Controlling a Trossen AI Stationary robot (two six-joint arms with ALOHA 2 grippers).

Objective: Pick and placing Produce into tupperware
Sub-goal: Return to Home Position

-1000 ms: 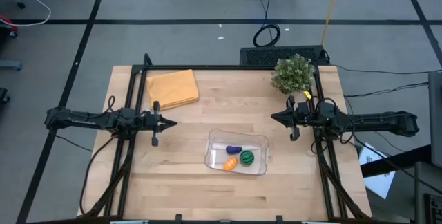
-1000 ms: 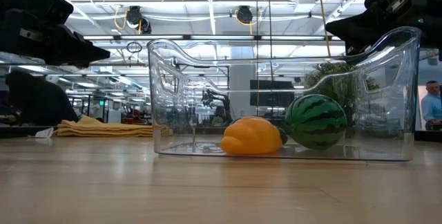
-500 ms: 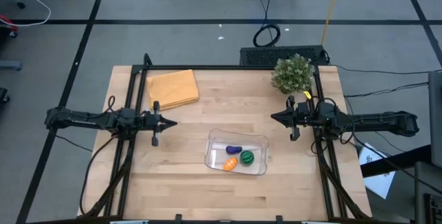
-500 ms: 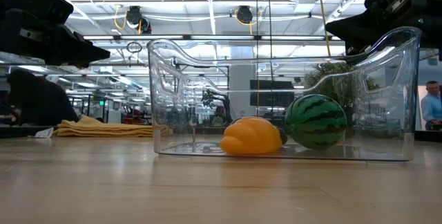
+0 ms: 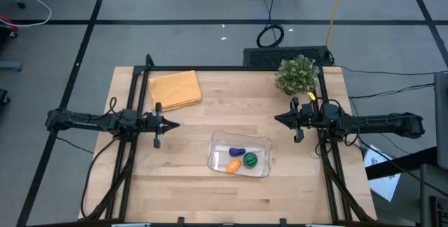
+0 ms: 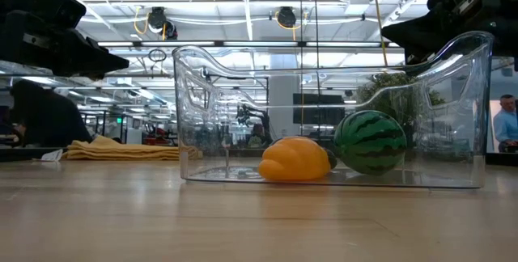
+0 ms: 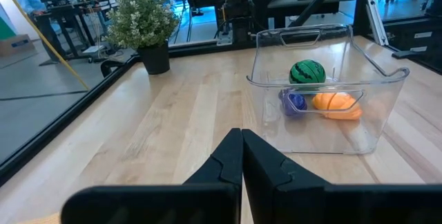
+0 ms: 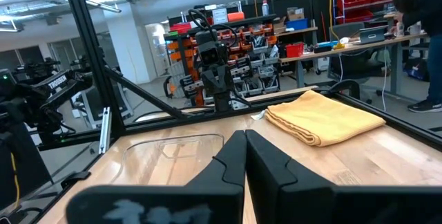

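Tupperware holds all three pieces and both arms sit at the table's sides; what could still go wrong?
Little, likely. The plant stands near the right gripper, so a wide swing there might brush it. The tupperware sits roughly between it and the left gripper; a low sweep could nudge it.

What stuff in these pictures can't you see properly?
Low view: the purple elongated toy is almost wholly hidden behind the orange rounded toy in the clear rectangular plastic container.
Left wrist view: the lower part of the green striped round toy is behind the other two.
High view: all three toys are too small for detail.
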